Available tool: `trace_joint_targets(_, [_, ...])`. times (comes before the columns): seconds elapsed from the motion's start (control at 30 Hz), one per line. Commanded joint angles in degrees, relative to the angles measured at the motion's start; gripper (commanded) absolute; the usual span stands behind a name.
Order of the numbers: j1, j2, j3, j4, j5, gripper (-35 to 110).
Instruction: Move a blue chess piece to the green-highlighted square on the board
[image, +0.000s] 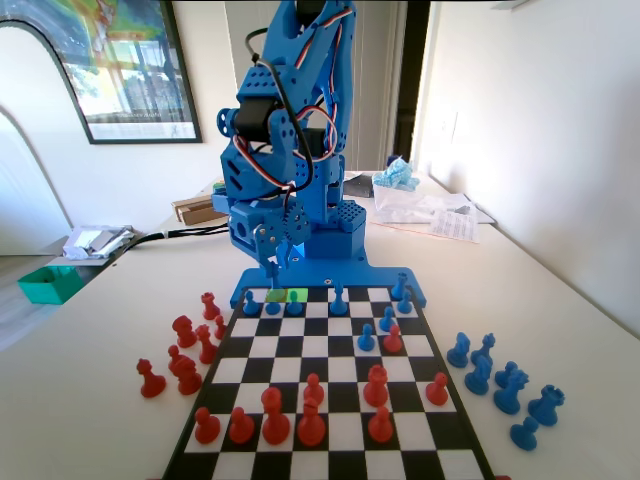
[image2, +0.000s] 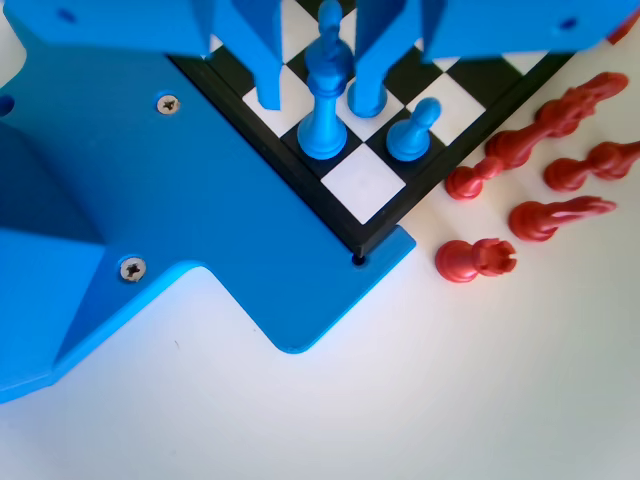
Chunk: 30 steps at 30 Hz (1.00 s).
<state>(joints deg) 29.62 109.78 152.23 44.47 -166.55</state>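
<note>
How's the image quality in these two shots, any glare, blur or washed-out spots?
Fixed view: bright daylight, right wall washed out, far room soft, green-highlighted square easy to see. Wrist view: the table is blown out white, the gripper jaws are blurred at the top edge, the blue chess piece is fairly sharp.

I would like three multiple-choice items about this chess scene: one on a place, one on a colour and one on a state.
1. In the wrist view, where does the tall blue piece stand?
A. between the two jaws
B. off the board
C. on the white corner square

2. In the fixed view, what colour are the pieces on the table right of the board?
A. red
B. white
C. blue

3. How is the gripper?
A. shut on the piece
B. open
C. shut on nothing

Answers: 1 A, a jaw hangs on each side of it. 2 C, that whole cluster is blue. 3 B, a white square shows between the left jaw and the piece.
</note>
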Motion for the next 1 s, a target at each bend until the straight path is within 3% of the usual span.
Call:
trace_joint_targets(0.0, [0.35,0.62,-0.62,-0.44,-0.7,8])
trace_joint_targets(0.4, [0.0,0.53,-0.97,-0.18,-0.62,1])
trace_joint_targets(0.7, [-3.69,0.62,-12.3,16.61,3.96,1])
trace_joint_targets(0.97, [-6.15,0.79,-8.26,11.34,6.86,1])
